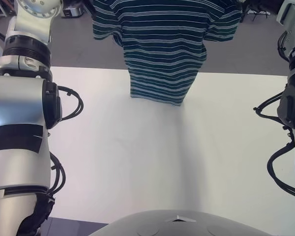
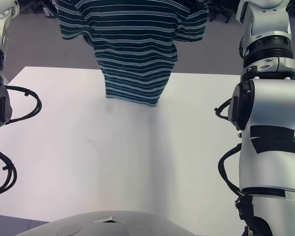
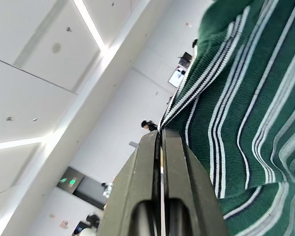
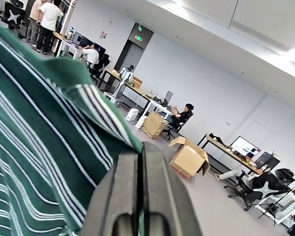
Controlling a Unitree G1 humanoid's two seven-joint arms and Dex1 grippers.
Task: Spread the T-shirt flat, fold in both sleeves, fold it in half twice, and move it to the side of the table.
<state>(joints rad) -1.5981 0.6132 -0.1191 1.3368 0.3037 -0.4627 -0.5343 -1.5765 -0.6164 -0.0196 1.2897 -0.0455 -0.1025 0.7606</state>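
Above the far edge of the counter (image 1: 137, 162), the T-shirt (image 1: 162, 54) hangs from both claws with its long axis upright, shoulders up and hem down. The left claw (image 3: 161, 140) is pinched fully closed on a striped edge of the fabric, with no gap between its fingers. The right claw (image 4: 139, 156) is clamped the same way on the opposite shoulder edge. The 2 grips sit at about the same height, so neither arm is nearer the cloth than the other.

The left sleeve (image 1: 105, 32) and right sleeve (image 1: 221, 29) droop outward. The body narrows toward the hem (image 1: 157, 98), which looks bunched, not spread to full width. The hem reaches down over the far part of the counter, but I cannot tell whether it touches the surface or hangs just above it.

The move to come likely turns on this: the shirt lies straight below the claws, and the white surface it must lie on runs from the hem toward the robot. Laying it flat would probably mean lowering both claws together and drawing them apart to take out the bunching. The main risk is the hem folding under itself.

Behind the shirt is an office floor with desks and cardboard boxes (image 4: 189, 157), well apart from the work.
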